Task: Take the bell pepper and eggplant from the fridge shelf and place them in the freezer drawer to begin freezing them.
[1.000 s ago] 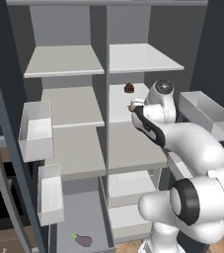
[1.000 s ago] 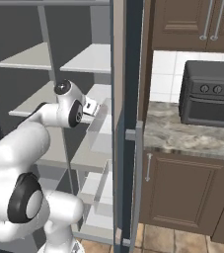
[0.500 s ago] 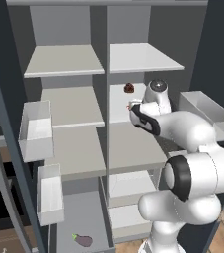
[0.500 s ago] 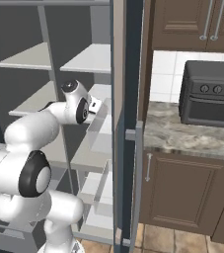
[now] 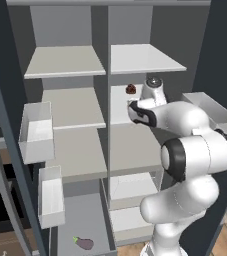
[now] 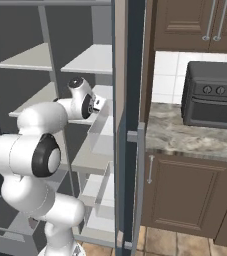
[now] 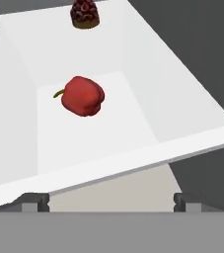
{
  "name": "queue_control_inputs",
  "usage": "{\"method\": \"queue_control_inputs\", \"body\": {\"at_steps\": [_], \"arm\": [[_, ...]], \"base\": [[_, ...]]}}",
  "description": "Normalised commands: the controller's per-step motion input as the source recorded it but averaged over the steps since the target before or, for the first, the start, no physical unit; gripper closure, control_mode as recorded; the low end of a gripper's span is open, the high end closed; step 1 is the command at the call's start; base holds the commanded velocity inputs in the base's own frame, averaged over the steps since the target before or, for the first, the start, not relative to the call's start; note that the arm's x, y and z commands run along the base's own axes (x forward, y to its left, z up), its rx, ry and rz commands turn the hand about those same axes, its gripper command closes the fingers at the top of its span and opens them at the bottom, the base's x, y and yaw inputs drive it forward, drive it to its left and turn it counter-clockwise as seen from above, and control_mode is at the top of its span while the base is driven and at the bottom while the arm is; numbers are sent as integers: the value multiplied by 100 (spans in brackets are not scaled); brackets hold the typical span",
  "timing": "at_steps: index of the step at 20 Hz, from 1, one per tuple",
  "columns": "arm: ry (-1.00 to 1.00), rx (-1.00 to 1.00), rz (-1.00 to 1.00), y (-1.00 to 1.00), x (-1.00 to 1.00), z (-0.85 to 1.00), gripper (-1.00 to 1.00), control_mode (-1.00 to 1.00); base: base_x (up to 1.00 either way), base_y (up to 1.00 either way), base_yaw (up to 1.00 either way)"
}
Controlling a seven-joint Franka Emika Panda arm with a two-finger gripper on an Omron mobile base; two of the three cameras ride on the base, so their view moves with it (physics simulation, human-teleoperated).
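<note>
The bright red bell pepper (image 7: 84,95) lies on the white fridge shelf (image 7: 98,138), with a darker maroon round thing (image 7: 85,14) behind it. My gripper (image 7: 111,202) is open at the shelf's front edge, short of the pepper, with nothing between its fingers. From the left base view the gripper (image 5: 133,107) reaches into the right column at the middle shelf (image 5: 119,99), just below the maroon thing (image 5: 130,89). The dark purple eggplant (image 5: 85,243) lies in the grey freezer drawer (image 5: 80,215), pulled out at the bottom. The hand (image 6: 97,104) also shows from the right.
Two translucent white door bins (image 5: 35,131) (image 5: 51,197) hang on the left, and another bin (image 5: 210,112) sticks out close to my arm on the right. The fridge's door edge (image 6: 130,125) stands beside a stone counter with a dark oven (image 6: 215,95).
My hand has moved up and forward into the right column, closer to the middle shelf. The jaws have stayed wide apart. The eggplant has not moved.
</note>
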Motion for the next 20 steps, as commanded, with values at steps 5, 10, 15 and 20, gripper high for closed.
{"method": "queue_control_inputs", "body": {"at_steps": [5,10,15,20], "arm": [[3,0,0,0,42,-18,-100,-100],[3,0,0,0,37,-24,-100,-100],[0,0,0,0,45,-24,-100,-100],[0,0,0,0,39,-21,-100,-100]], "base": [[0,0,0],[0,0,0],[0,0,0],[0,0,0]]}}
